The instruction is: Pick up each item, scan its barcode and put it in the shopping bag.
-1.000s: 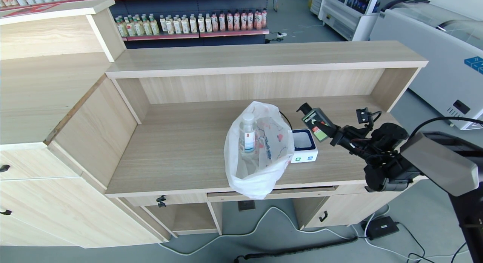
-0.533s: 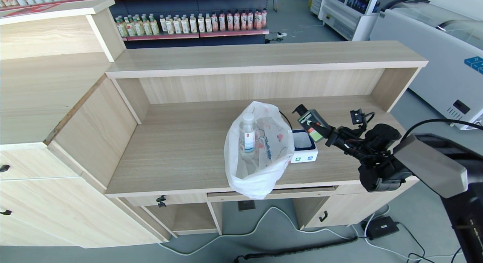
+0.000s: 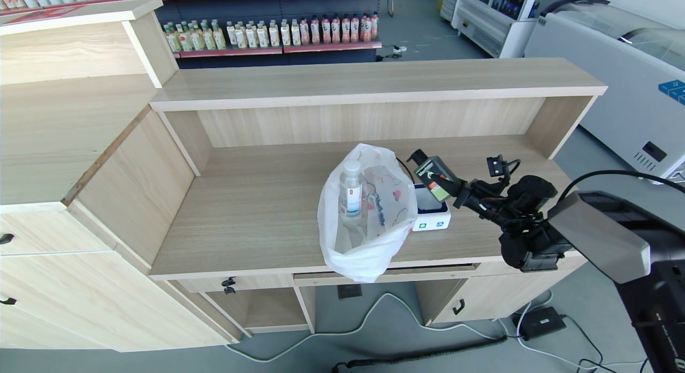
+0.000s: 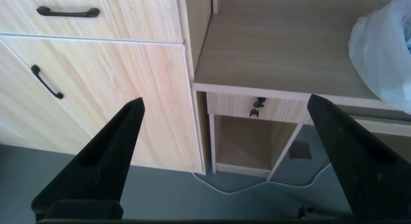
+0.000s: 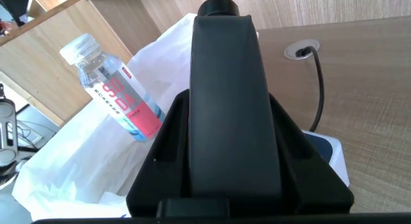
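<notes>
Shop – red-edged shelves of bottled drinks along top of frame, glass-lidded freezers upper right, wooden checkout counter at centre – small white scanner, shopping bag on it.

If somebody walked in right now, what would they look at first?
Probably the white shopping bag in the middle of the wooden counter, with a clear water bottle standing inside it. Right beside the bag, the right gripper holds a dark bottle tilted, close above the little white scanner.
</notes>
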You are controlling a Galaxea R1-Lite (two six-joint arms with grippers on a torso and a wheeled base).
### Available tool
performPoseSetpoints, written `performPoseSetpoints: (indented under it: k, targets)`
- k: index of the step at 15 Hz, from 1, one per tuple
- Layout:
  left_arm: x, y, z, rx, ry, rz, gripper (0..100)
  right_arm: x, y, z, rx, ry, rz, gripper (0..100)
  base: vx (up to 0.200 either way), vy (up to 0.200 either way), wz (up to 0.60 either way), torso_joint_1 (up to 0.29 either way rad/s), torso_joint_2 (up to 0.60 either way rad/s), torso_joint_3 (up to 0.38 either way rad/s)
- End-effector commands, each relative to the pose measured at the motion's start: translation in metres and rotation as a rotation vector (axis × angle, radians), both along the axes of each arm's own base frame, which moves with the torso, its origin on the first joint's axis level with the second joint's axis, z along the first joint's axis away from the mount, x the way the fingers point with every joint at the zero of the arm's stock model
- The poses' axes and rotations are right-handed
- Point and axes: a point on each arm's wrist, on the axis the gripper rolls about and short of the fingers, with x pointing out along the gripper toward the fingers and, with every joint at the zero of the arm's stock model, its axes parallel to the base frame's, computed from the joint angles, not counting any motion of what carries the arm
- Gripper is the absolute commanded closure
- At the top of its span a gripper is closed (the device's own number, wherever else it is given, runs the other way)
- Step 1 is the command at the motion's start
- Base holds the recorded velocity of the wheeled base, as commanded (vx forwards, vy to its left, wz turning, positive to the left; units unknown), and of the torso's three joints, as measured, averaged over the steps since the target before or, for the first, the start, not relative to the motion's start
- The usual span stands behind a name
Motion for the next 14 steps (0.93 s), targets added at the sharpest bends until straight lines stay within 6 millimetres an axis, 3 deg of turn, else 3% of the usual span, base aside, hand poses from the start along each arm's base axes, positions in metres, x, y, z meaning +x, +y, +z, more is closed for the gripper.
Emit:
performPoseSetpoints:
  k: [1, 7, 9, 11, 14]
  targets:
    - [0.0, 0.0, 0.0, -0.001, -0.001, 0.0, 0, 0.0, 0.001, 0.0, 0.0, -0.001, 0.002, 100, 0.0, 0.0, 0.0, 0.0, 0.0, 0.0]
    - [0.0, 0.0, 0.0, -0.001, -0.001, 0.0, 0, -0.002, 0.0, 0.004, 0.0, -0.007, -0.001, 100, 0.0, 0.0, 0.0, 0.0, 0.0, 0.0]
    - [0.0, 0.0, 0.0, -0.001, -0.001, 0.0, 0, -0.02, -0.012, 0.033, 0.0, -0.02, -0.031, 100, 0.0, 0.0, 0.0, 0.0, 0.0, 0.0]
    - [0.0, 0.0, 0.0, -0.001, -0.001, -0.001, 0, -0.074, -0.045, 0.089, -0.023, -0.038, -0.118, 100, 0.0, 0.0, 0.0, 0.0, 0.0, 0.0]
    - [0.0, 0.0, 0.0, -0.001, -0.001, 0.0, 0, -0.168, -0.08, 0.127, -0.216, -0.143, -0.325, 100, 0.0, 0.0, 0.0, 0.0, 0.0, 0.0]
